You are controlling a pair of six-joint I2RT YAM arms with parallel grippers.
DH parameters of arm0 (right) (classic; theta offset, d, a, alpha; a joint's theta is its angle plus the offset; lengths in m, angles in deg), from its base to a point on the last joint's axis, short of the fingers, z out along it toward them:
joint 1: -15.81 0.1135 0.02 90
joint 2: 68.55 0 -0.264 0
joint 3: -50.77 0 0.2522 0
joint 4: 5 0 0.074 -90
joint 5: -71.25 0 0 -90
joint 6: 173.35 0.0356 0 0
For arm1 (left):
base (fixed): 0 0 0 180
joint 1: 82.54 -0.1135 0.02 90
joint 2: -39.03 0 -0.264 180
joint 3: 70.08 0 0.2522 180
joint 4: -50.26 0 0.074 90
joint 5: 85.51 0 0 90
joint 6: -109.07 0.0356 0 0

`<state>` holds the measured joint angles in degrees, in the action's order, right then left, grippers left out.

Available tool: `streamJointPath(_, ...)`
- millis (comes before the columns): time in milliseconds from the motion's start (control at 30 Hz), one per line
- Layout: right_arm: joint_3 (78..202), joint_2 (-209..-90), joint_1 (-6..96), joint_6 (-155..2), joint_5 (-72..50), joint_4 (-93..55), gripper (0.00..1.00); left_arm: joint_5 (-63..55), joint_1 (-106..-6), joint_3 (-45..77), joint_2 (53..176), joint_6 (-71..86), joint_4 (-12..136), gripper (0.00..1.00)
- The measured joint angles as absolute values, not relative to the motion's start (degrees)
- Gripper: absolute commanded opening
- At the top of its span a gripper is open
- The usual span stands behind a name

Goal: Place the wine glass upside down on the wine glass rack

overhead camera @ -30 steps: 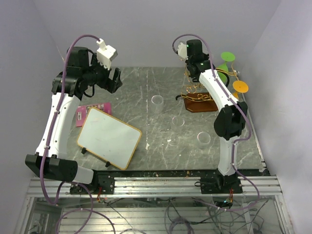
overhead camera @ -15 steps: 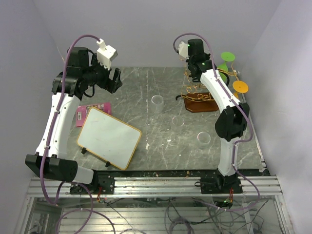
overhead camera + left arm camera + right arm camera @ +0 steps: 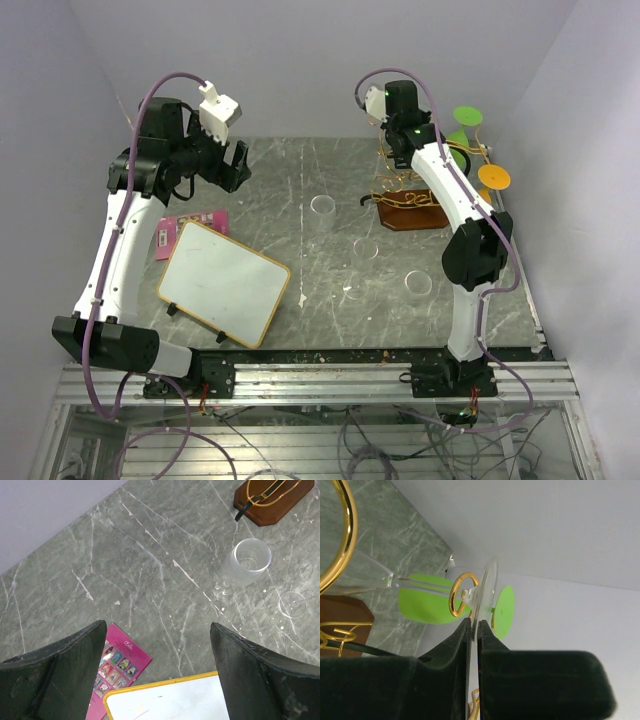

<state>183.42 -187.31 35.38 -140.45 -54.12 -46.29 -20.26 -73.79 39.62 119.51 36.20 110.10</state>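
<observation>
The clear wine glass (image 3: 487, 587) lies sideways in the right wrist view. Its stem (image 3: 420, 581) runs left to the bowl, and its thin foot stands right beside a gold ring of the wine glass rack (image 3: 462, 594). My right gripper (image 3: 473, 622) is shut on the rim of that foot. From above, the right gripper (image 3: 390, 135) is high over the wine glass rack (image 3: 410, 205) on its brown wooden base. My left gripper (image 3: 232, 165) hangs open over the table's left side with nothing between its fingers (image 3: 80, 650).
A green glass (image 3: 462, 120) and an orange glass (image 3: 492, 178) hang on the rack's far side. Clear glasses (image 3: 322, 205) (image 3: 366, 248) (image 3: 418, 284) stand on the marble table. A yellow-framed whiteboard (image 3: 223, 282) and a pink card (image 3: 190, 228) lie at the left.
The right wrist has shifted slightly to the right above the rack. The left arm has not moved.
</observation>
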Motion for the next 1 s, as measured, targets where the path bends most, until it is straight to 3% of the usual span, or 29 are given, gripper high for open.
streamJointPath(1000, 183.12, -186.43, 35.49, -136.49, -50.87, -48.85, 0.21, -20.39, -74.20, 38.75, 118.86, 36.20, 109.86, 0.95)
